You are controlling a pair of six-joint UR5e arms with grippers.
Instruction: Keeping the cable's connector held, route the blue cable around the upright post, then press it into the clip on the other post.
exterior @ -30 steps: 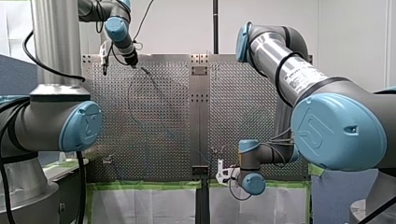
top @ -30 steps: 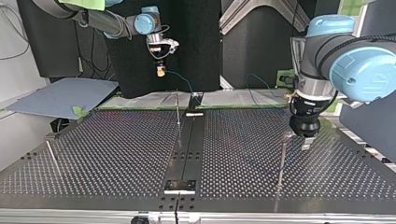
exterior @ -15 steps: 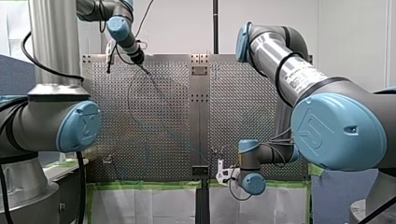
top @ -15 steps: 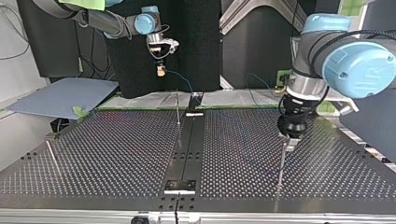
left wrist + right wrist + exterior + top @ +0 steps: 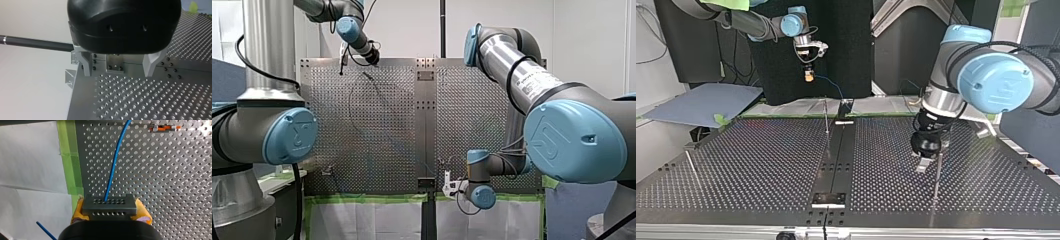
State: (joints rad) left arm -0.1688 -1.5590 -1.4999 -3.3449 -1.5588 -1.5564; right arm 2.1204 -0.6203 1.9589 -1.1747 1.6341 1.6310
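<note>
My right gripper is shut on a dark grey connector block, gripped between yellow pads. The blue cable leaves the block and runs ahead over the perforated plate. In the top view this gripper hangs at the far edge with the cable drooping toward the table. My left gripper is open, with nothing between its metal fingers. In the top view it hovers low, just left of a thin upright post.
A second thin post stands by the dark centre strip, and a third near the top view's left edge. A small orange and metal piece sits on the plate ahead of my right gripper. Green tape lines the table's edge.
My left arm has swung toward the top view's left and nearer the camera, from the right of the upright post to its left side. My right arm has held still.
</note>
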